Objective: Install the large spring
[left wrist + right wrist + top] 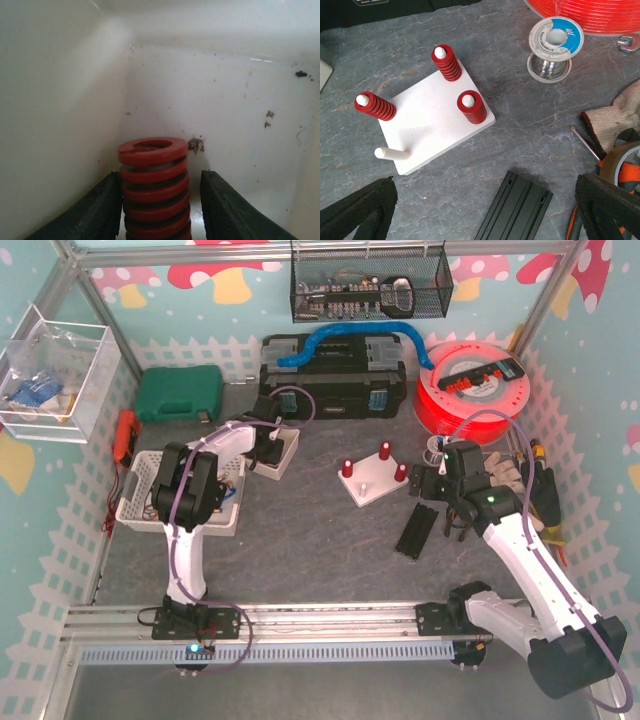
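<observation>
Between the spread fingers of your left claw, inside the white box, the red spring stands upright, closer to the left finger.

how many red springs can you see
4. Three on the white peg board: back spring, left spring, right spring. The fourth spring stands within the left claw in a white bin. More may be hidden.
</observation>
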`<state>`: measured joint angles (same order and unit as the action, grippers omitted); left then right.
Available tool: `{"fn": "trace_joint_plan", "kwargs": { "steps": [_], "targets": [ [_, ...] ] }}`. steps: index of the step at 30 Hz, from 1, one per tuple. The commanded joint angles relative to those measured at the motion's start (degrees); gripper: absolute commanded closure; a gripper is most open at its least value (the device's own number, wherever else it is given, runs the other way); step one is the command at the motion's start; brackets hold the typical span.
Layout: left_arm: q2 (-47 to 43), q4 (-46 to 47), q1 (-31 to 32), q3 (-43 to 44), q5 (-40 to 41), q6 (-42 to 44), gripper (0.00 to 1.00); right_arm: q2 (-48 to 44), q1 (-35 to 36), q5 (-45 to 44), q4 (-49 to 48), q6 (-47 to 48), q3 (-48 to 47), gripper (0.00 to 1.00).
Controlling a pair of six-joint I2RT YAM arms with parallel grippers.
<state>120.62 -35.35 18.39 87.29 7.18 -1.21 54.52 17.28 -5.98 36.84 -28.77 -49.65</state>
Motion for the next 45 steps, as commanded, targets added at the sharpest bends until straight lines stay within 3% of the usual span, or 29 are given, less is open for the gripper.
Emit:
{"fn": "trace_joint_plan", "kwargs": {
  "steps": [1,14,26,34,39,45],
  "targets": [
    [1.8,0.6,-0.6,0.0,-1.1,0.2,0.54,0.5,0.0,-1.2,1.1,-0.2,-2.1,0.03],
    [-1.6,1.3,-0.6,1.0,-2.4,0.2,0.82,0.7,0.0,-0.4,0.1,1.5,-2.1,0.03],
    [-15.8,4.9,-0.3,-0.8,-6.3,-4.6,0.86,3.4,0.0,4.5,-1.5,4.2,-7.6,0.01],
    [-32.1,28.0,3.5,-17.4,-17.2,0.5,0.87,7.8,0.0,12.8,-4.4,4.3,-13.1,0.02],
    [-36.6,39.6,8.4,-26.8,-20.2,9.0,0.92,14.0,0.0,19.6,-7.3,4.5,-15.5,0.06],
    [-42.2,57.2,14.9,-41.1,-23.0,9.6,0.92,19.4,0.1,30.7,-5.2,8.7,-16.9,0.14]
  ]
}}
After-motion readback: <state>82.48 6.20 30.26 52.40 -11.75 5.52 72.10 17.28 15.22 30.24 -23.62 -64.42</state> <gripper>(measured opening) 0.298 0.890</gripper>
